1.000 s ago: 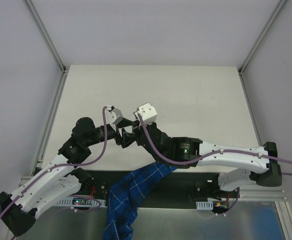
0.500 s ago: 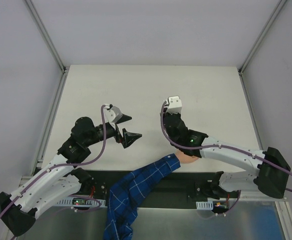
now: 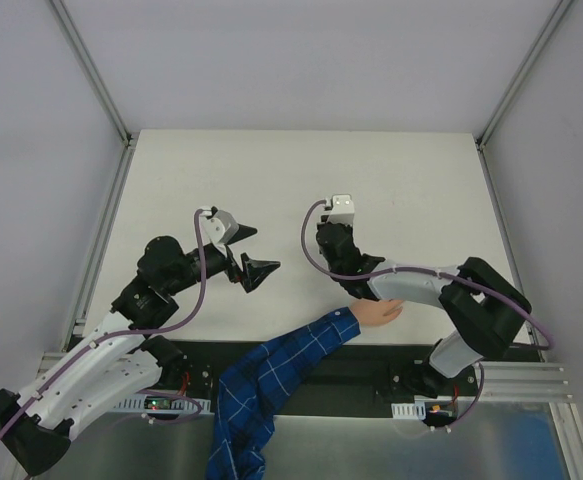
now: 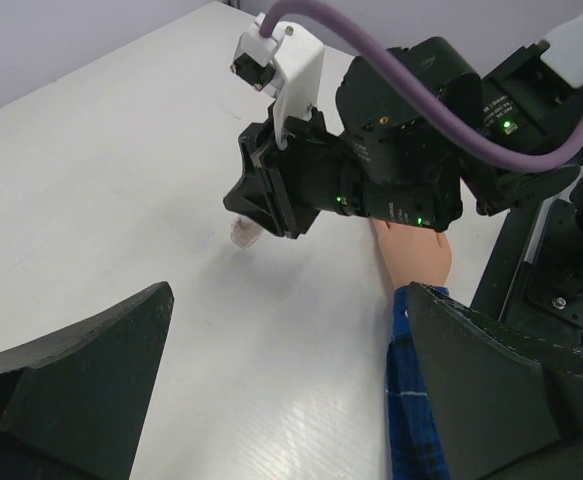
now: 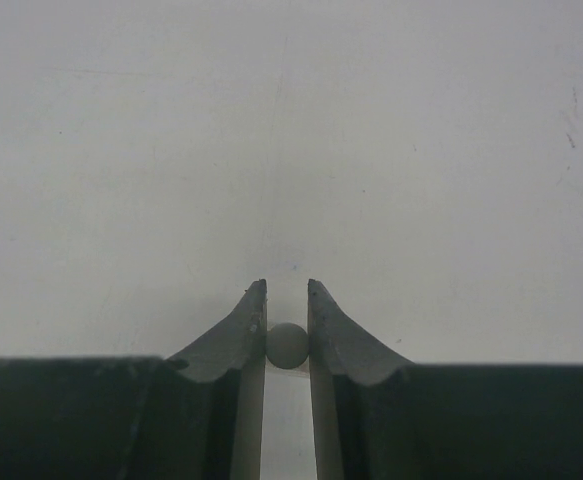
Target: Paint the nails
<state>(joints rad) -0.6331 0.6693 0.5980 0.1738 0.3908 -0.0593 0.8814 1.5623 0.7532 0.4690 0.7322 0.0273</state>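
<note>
A pale flesh-coloured hand (image 3: 379,312) with a blue plaid sleeve (image 3: 271,375) lies at the table's near edge; it also shows in the left wrist view (image 4: 417,256). Its nails cannot be made out. My right gripper (image 3: 323,243) points down at the table just behind the hand, shut on a small round grey cap (image 5: 287,345). In the left wrist view a small clear pinkish thing (image 4: 243,233) stands on the table under the right gripper (image 4: 245,222). My left gripper (image 3: 254,252) is open and empty, left of the right gripper, above the table.
The white table (image 3: 411,190) stretches behind both grippers. A black strip (image 3: 371,365) with the arm bases runs along the near edge, and the sleeve hangs over it. Grey walls with metal rails (image 3: 96,75) stand on three sides.
My right arm swung away from the left gripper to the right, then turned its gripper down onto the table. The hand came into view. My left gripper stayed open and shifted slightly.
</note>
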